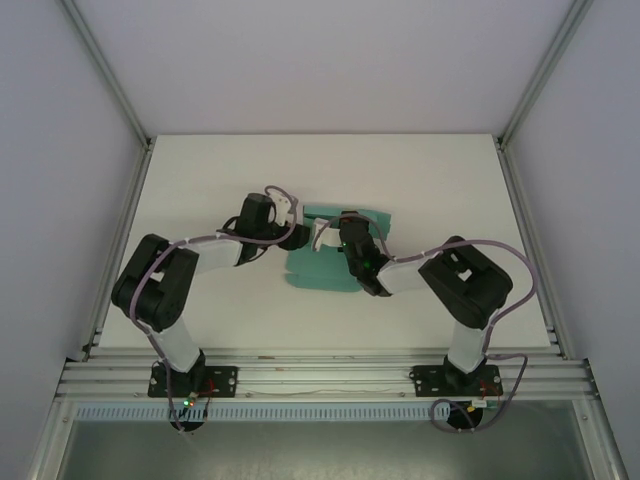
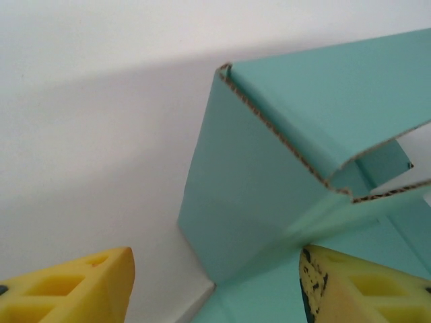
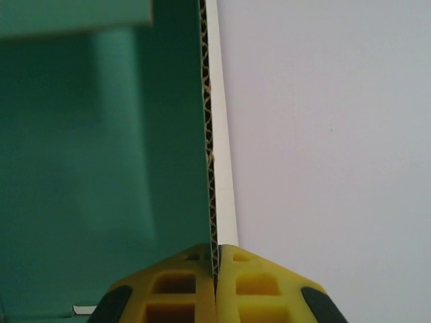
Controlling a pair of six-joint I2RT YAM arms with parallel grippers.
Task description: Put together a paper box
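Observation:
The teal paper box (image 1: 318, 270) lies partly folded at mid-table between both arms. My left gripper (image 1: 302, 236) is at its left side. In the left wrist view an upright teal flap (image 2: 249, 188) with a corrugated edge rises between the yellow fingers (image 2: 81, 286), which stand well apart around its lower fold; the left gripper (image 2: 215, 286) is open. My right gripper (image 1: 352, 240) is over the box's upper middle. In the right wrist view the right gripper (image 3: 216, 272) is shut on the thin edge of a standing teal wall (image 3: 101, 134).
The white table (image 1: 200, 180) is bounded by aluminium frame posts at both sides and a rail (image 1: 320, 375) along the near edge, where the arm bases are bolted. White enclosure walls stand behind and beside it.

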